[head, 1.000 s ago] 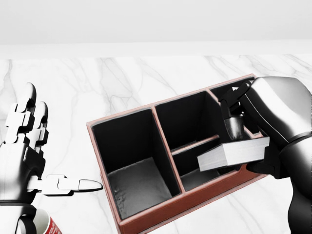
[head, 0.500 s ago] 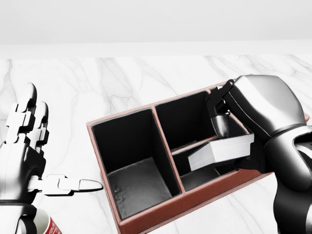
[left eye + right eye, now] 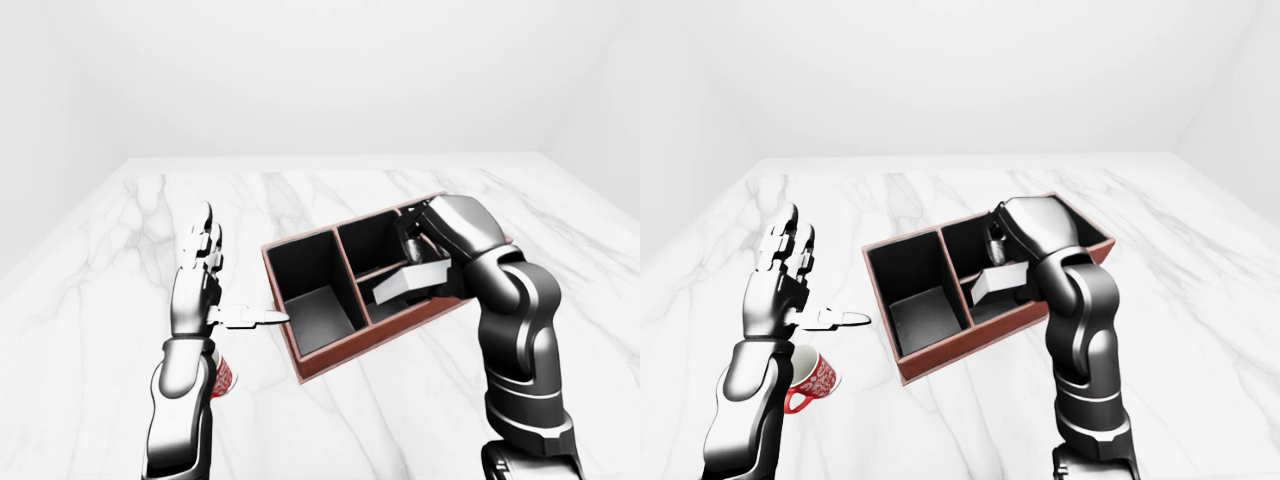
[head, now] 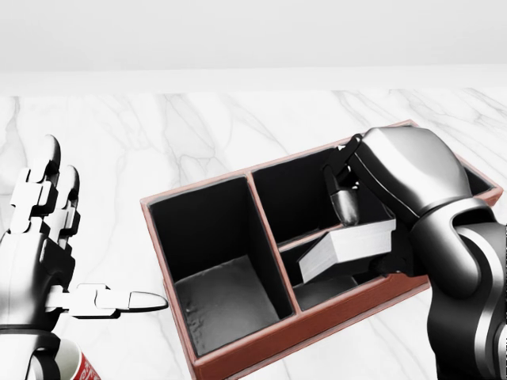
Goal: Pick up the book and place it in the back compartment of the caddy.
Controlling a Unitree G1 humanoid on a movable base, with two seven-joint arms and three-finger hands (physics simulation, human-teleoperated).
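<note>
Moved right hand (image 4: 360, 226) leftward, book (image 4: 347, 248) pinched, now over caddy (image 4: 238, 352) middle divider; back compartment next. Left hand (image 4: 40, 253) spread, idle.

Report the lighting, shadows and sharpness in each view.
Head view: flat even light, sharp; the caddy compartments go near black, and the right robot hand shows soft highlights over the book. Eye views: same light, no blur, faint shadow beside the mug.
</note>
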